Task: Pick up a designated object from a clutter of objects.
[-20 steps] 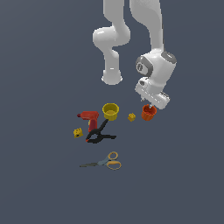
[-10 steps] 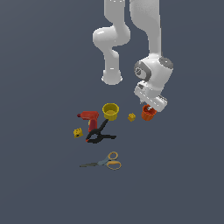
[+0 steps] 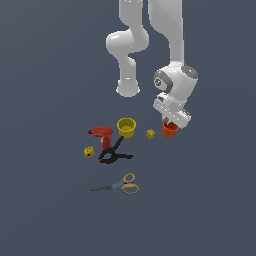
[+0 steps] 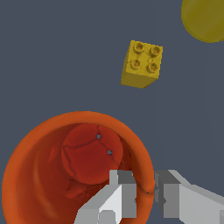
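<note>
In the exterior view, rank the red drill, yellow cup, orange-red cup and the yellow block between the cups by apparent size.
1. red drill
2. yellow cup
3. orange-red cup, partly hidden by the gripper, so second and third are uncertain
4. yellow block

In the exterior view the arm's wrist covered the top of the orange-red cup (image 3: 170, 129), and the pincer's fingertips could not be made out. In the wrist view the cup (image 4: 52, 175) ran off the frame's edge, as did the yellow cup (image 4: 205, 19) and the fingers (image 4: 118, 201).
</note>
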`<state>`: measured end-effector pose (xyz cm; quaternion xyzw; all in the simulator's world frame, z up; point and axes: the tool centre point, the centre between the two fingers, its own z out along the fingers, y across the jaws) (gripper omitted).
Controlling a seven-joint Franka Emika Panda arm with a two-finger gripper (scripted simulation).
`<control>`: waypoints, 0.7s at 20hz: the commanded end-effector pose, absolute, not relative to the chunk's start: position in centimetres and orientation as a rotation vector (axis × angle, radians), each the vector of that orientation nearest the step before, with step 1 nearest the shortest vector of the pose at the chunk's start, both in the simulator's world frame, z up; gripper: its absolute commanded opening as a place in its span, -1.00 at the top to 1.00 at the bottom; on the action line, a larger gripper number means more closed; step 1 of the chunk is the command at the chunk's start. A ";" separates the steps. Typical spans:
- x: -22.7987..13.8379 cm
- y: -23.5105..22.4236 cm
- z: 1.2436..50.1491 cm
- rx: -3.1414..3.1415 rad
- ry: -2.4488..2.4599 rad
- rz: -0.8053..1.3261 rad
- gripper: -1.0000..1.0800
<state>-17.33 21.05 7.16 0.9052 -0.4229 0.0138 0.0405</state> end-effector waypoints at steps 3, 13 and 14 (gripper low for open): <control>-17.3 21.0 7.2 2.773 -1.295 0.042 1.00; -17.1 20.7 10.2 2.774 -1.294 0.040 1.00; -17.1 20.6 10.7 2.774 -1.294 0.039 1.00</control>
